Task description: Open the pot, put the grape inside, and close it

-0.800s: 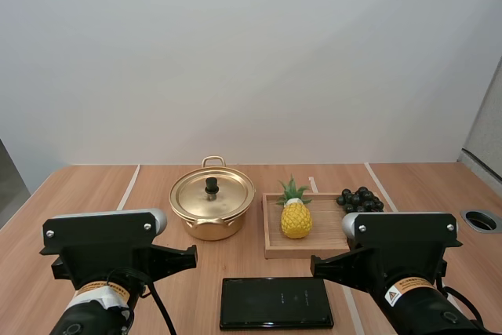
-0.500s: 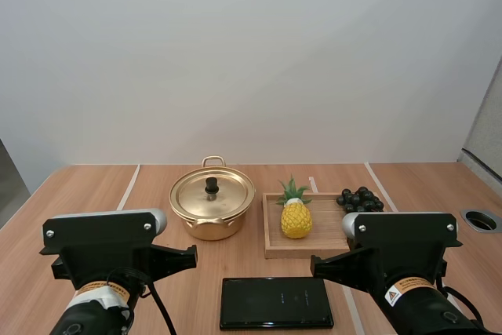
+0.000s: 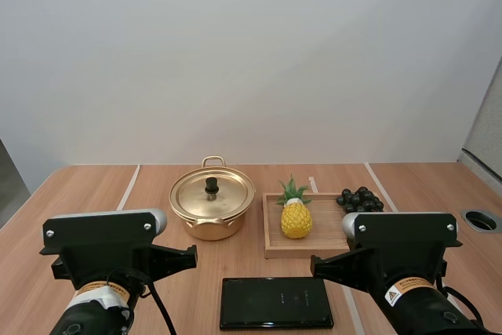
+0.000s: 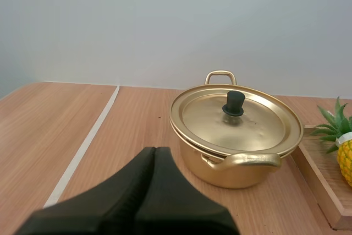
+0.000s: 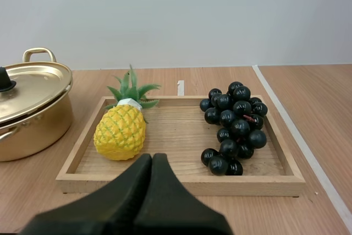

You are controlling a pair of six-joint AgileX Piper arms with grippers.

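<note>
Left wrist view puts the left gripper (image 4: pixel 155 150) nearest, its two black fingers pressed together into one dark wedge with nothing between them, above the light wooden table (image 4: pixel 49 125). Just beyond the tips stands the round gold-coloured metal pot (image 4: pixel 242 171), upright. Its matching gold lid (image 4: pixel 247 125) is seated on the rim, with a small black knob (image 4: pixel 234 103) at its centre. Beside the pot are an edge of the shallow wooden tray (image 4: pixel 316 177) and part of the yellow toy pineapple with green leaves (image 4: pixel 345 158).

In the right wrist view the right gripper (image 5: pixel 152 157) is likewise closed on nothing, its tips near the tray's (image 5: pixel 181 184) front rim. Inside the tray the pineapple (image 5: pixel 121 132) lies at the end next to the pot (image 5: pixel 27 122). The bunch of dark, almost black grapes (image 5: pixel 234 127) lies at the other end, apart from the pineapple.

From the high view, the pot (image 3: pixel 212 209) stands just left of the tray (image 3: pixel 271 250), and the grapes (image 3: pixel 361 198) rest at the tray's right end. A flat black rectangular slab (image 3: pixel 276 302) lies on the table in front of the tray, between the two arms.
</note>
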